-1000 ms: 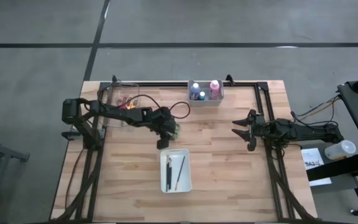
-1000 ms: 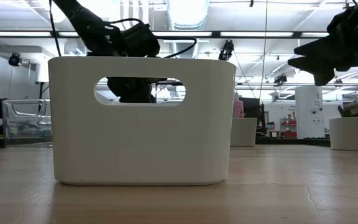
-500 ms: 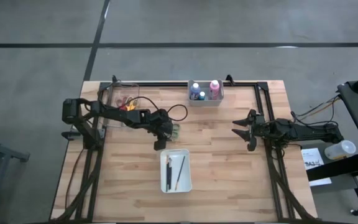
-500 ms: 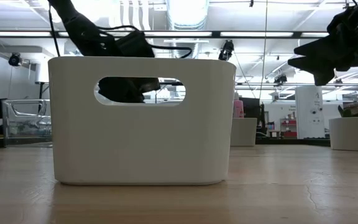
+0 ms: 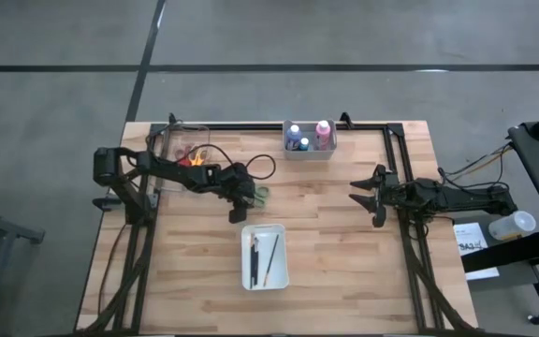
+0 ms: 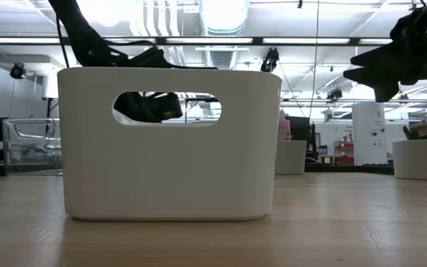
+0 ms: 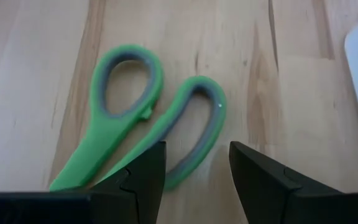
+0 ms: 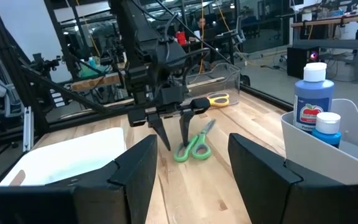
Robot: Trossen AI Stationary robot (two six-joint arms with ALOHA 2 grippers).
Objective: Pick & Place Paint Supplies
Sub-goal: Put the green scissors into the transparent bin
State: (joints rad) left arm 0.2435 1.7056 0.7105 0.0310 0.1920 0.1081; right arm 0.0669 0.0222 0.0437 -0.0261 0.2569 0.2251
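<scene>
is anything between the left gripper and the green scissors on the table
Nothing visible. The left gripper hangs open directly over the green scissors, which lie flat on bare wood, their handles just past its fingertips. The white tray lies off to one side.

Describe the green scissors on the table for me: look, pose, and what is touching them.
The green scissors lie flat on the bare wooden table, beside the white tray. They have two bright green loop handles with grey inner lining, plastic by the look; the blades look closed. The left tool stands just over the handle end, fingers open and pointing down; whether they touch cannot be told.
</scene>
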